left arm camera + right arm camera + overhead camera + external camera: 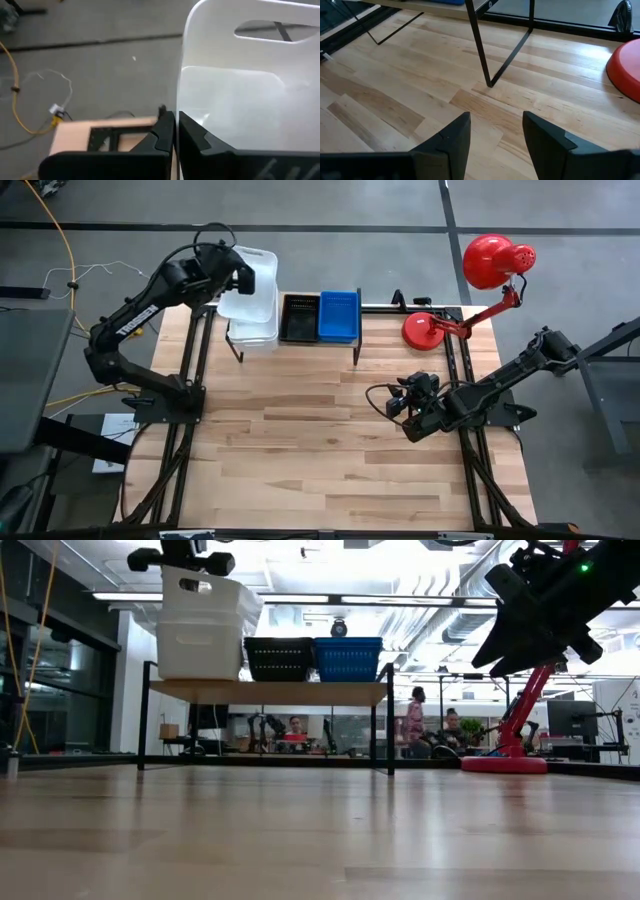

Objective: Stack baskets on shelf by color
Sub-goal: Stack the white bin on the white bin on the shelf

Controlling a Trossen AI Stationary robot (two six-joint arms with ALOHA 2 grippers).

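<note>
The baskets all sit on the shelf [300, 350] at the table's [320, 450] far edge: a white stack [250, 315] at its left end, a black basket [298, 318] in the middle and a blue basket [339, 315] on the right, the three groups side by side. In the low view the white stack stands taller than the other two, and the top white basket [205, 602] looks slightly tilted, not fully nested into the one below. The left gripper [243, 277] is at that top basket's left side; the left wrist view shows its jaws clamped on the white wall, one finger [161, 134] outside and one inside. The right gripper [398, 402] hangs over bare table near the right edge, well apart from the shelf, jaws apart and empty, near the red lamp [470, 300]. No basket lies loose on the table, so the sorting looks almost finished. What seems left is to settle the white basket squarely down, release it and draw the left arm clear. Whether the black and blue groups are single baskets or nested stacks cannot be told. People sit in the room behind the table.
</note>
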